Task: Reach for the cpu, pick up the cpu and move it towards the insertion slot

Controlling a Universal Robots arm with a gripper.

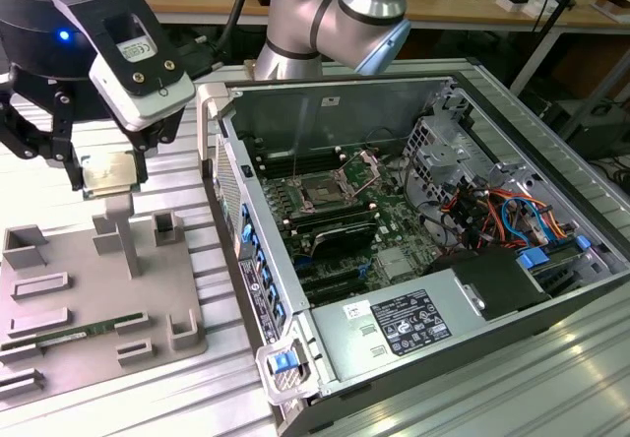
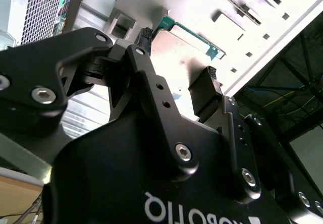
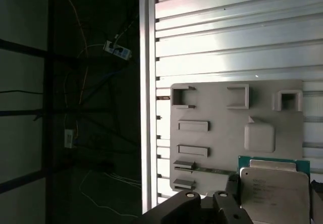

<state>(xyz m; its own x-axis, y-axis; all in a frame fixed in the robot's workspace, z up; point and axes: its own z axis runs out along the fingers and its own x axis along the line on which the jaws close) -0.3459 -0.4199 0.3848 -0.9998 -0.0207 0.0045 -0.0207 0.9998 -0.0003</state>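
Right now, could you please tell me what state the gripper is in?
The gripper is shut on the cpu, holding it above the grey tray.

1. the gripper (image 1: pixel 106 175), clamped on the cpu (image 1: pixel 108 171), hangs just above the upright posts (image 1: pixel 123 235) of the grey tray (image 1: pixel 59 358).
2. between it and the insertion slot (image 1: pixel 325 193) stands the side wall (image 1: pixel 224 176) of the case (image 1: pixel 325 93).
3. the case is open on top, so the space over the slot is free from above.
4. a raised metal bracket (image 1: pixel 366 166) stands at the slot's edge.
5. the drive cage (image 1: pixel 443 147) and loose cables (image 1: pixel 492 211) crowd the exterior view's right.
6. the arm's elbow (image 1: pixel 340 4) is behind the case's far wall.
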